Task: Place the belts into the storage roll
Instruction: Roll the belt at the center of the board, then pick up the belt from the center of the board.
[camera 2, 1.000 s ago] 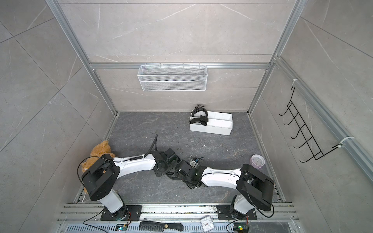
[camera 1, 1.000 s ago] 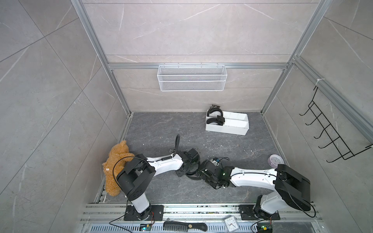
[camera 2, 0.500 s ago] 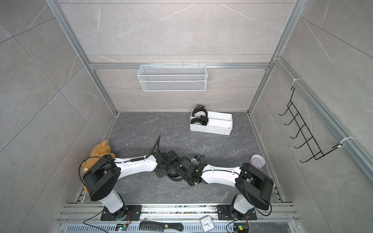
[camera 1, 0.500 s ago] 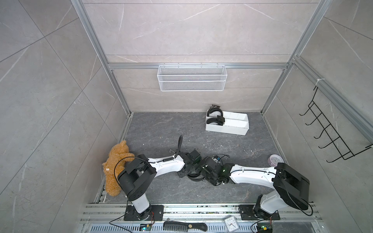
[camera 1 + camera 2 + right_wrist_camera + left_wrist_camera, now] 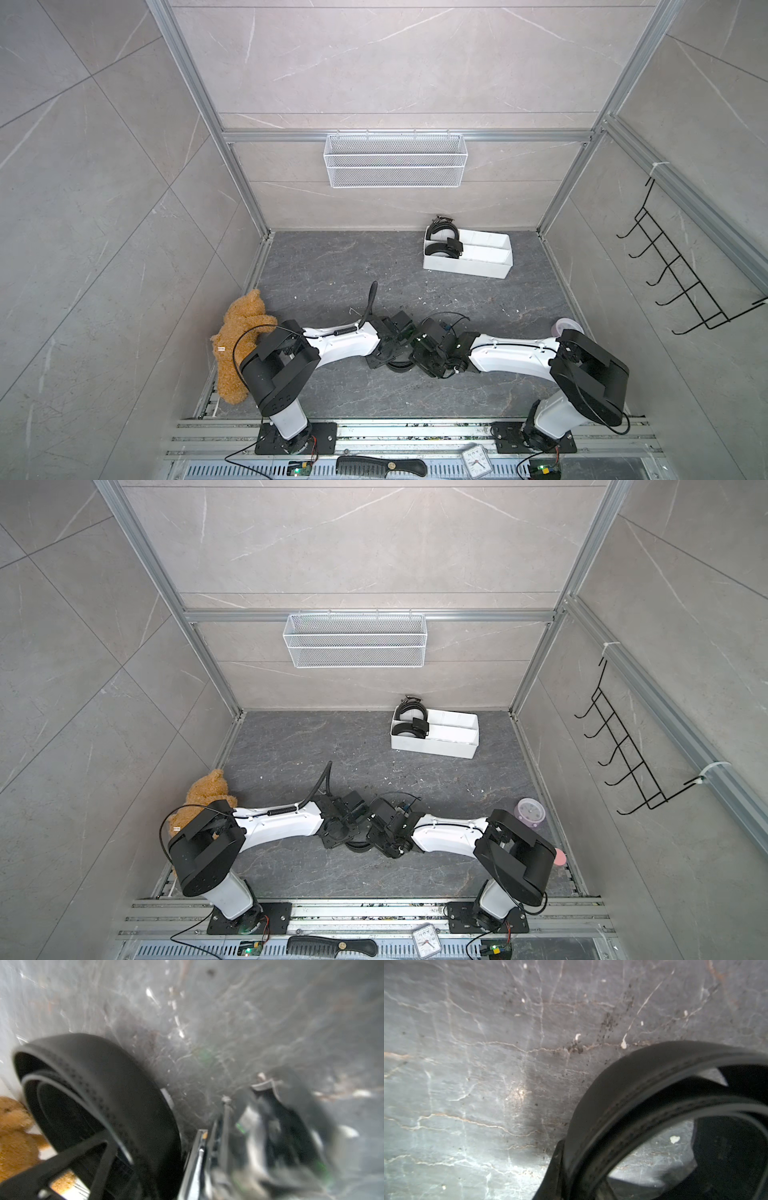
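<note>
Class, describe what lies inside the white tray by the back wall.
The white tray holds two coiled belts at its left end: back belt, front belt, one per compartment. Its near wall partly hides the front compartments' floors.

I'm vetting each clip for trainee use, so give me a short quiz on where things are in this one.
1. True or false: the tray holds three belts.
2. What lies on the front rail beside the clock?
3. Where is the loose belt? A in the tray; B low at the floor, centre front; C on the front rail.

Key: 1 false, it holds two; 2 the comb; 3 B.
</note>
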Available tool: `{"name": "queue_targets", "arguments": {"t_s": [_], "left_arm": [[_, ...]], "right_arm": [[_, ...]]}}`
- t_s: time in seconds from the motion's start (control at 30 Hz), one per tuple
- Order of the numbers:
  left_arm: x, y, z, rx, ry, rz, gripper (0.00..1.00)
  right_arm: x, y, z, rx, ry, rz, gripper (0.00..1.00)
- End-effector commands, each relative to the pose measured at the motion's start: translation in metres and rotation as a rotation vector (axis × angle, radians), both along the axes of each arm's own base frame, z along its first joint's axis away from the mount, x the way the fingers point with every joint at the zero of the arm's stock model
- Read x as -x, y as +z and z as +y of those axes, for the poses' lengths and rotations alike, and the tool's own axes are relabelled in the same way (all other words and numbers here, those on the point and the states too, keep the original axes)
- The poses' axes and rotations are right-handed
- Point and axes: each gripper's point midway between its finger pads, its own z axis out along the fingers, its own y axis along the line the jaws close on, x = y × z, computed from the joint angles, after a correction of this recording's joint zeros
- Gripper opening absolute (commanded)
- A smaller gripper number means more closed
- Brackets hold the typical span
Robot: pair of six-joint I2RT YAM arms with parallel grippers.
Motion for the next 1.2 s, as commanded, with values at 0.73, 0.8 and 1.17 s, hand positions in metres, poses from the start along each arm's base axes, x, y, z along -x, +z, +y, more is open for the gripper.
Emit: {"name": "queue_targets", "arguments": {"t_s": [0.73, 0.8, 1.17], "left_arm": [[-0.018, 0.148, -0.042, 0.223, -0.238, -0.322, 0.86], [-0.021, 0.162, -0.034, 0.227, -0.233, -0.354, 0.86], [-0.049, 0.118, 0.009, 0.233, -0.209, -0.259, 0.97]], "right_arm": [[-0.042, 0.087, -0.127, 0.632, 0.215, -0.158, 0.0], [-0.06, 0.122, -0.147, 0.734, 0.226, -0.238, 0.0], [-0.175, 0.274, -0.235, 1.226, 0.233, -0.514, 0.0]]}}
